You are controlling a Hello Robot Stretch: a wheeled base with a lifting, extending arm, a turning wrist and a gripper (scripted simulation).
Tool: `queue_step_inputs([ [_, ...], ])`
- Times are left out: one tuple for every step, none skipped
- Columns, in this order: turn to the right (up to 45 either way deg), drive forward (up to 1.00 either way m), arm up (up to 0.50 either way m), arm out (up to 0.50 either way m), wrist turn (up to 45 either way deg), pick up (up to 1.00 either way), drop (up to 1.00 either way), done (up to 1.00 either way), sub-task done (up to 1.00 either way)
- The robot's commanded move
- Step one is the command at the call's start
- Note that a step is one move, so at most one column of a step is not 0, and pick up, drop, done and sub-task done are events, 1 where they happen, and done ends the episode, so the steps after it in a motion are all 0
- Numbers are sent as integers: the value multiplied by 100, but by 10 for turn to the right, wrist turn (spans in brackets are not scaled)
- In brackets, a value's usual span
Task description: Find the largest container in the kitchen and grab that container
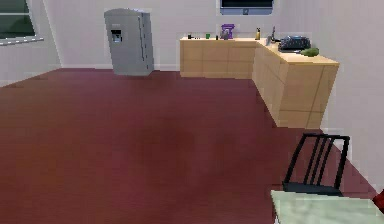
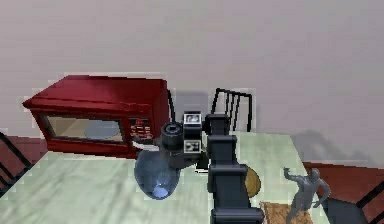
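1. Progress, as a judgement: the robot stands at a pale desk (image 2: 80,185) with its arm (image 2: 228,180) extended over the top. The search looks finished and the grab looks under way. A lift clear of the desk is not yet shown.
2. Task's thing: a blue-grey rounded vessel (image 2: 157,178) lies on the pale desk, just nearer than the right end of a red microwave (image 2: 95,115). It is probably the container sought, though whether it is the kitchen's largest cannot be settled.
3. Claw (image 2: 165,150): it sits at the vessel's far rim, and whether over or touching cannot be told. The spread of its fingers cannot be told either. Nor can it be told whether it holds anything, since the vessel rests on the desk right behind it.
4. Arm side view, desk top: a black chair (image 2: 230,105) stands beyond the far edge. A grey figurine (image 2: 306,192) stands near right, and a brown disc (image 2: 252,182) lies beside the arm.
5. Forward view, the room ahead: a grey fridge (image 1: 129,42) stands at the far wall. A wooden L-shaped desk (image 1: 290,90) at far right carries a dark bowl-like thing (image 1: 295,43), a rival candidate whose size cannot be compared with the vessel's.
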Motion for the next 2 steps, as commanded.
queue_step_inputs([
  [0,0,-30,0,0,0,0,0,0],
  [0,0,0,0,0,100,0,0,0],
])
